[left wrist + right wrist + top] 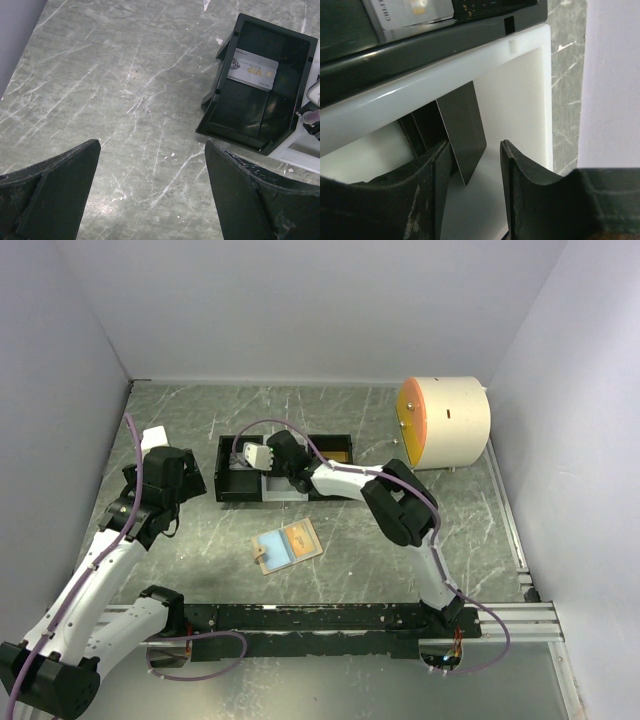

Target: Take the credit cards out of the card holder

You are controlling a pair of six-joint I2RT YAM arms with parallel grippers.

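Credit card (462,131) tilted in tray (535,100), right hand (475,147) outstretched over it, parted

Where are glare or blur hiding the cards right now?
Right wrist: the dark card is sharp, but the right gripper's fingers are soft and glare streaks the white tray rim. Left wrist: the silver card is crisp and evenly lit. Top external: even light, but the right arm hides the tray's middle.

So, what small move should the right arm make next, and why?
Probably open the right jaws wider, then lift straight up. The dark card stands tilted inside the tray's white compartment, close to one jaw with a gap to the other, so it seems delivered.
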